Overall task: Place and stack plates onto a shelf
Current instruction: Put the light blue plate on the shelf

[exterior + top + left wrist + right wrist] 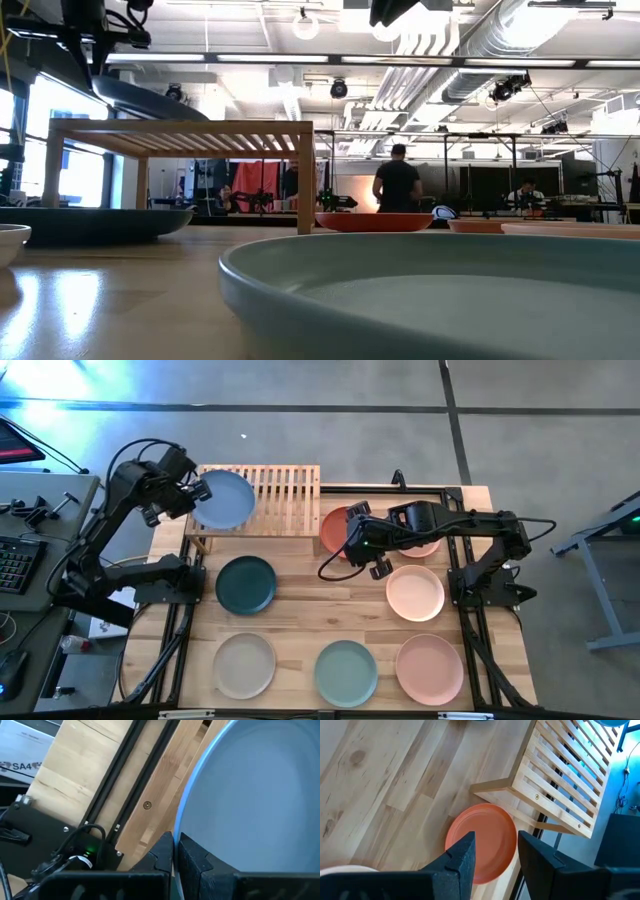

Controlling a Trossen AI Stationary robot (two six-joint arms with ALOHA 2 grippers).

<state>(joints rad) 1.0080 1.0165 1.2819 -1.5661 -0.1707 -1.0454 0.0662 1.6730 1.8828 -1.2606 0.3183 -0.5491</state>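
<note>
Carrying the blue plate [224,499] over the shelf's [285,495] nine-o'clock end, the left gripper [196,490] is clenched on its rim.
Lowering it level onto the slats would seat it well. The right gripper [362,547], fingers parted and empty, hangs over the terracotta plate [335,530] at the shelf's three o'clock; the teal plate [245,584] lies at six, clear.

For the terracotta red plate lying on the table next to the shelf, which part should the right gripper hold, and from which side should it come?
Probably the raised rim of the terracotta red plate, on the edge facing away from the shelf. The plate lies flat and shallow, so only the rim gives the fingers something to pinch. The right gripper is open above it and could come down steeply, one finger inside the rim and one outside.
</note>
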